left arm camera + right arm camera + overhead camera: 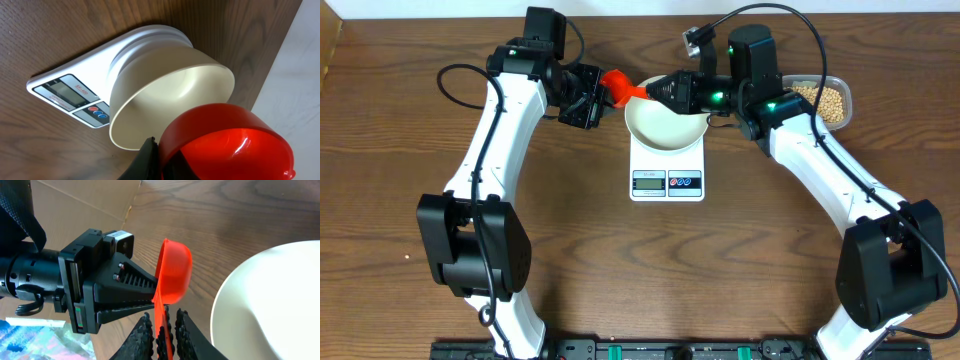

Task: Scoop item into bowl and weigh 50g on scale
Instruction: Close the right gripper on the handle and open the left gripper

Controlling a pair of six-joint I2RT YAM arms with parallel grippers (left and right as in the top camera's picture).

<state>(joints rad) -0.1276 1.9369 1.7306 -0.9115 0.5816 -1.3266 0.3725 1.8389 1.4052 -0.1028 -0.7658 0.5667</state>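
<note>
The white bowl (665,125) (165,100) (280,305) stands on the white scale (667,183) (70,92) with nothing in it. A red scoop (615,83) (230,145) (175,270) hangs by the bowl's far left rim. My left gripper (598,95) (157,162) is shut on the scoop's cup. My right gripper (655,90) (164,330) reaches over the bowl. Its fingers (145,332) stand narrowly open on either side of the handle, with wood showing in the gap. The tan beans (825,100) lie in a clear tub at the far right.
The clear tub (843,92) sits right behind my right arm's wrist. A cardboard sheet (75,200) lies beyond the table's left edge. Both forearms cross above the table on either side of the scale.
</note>
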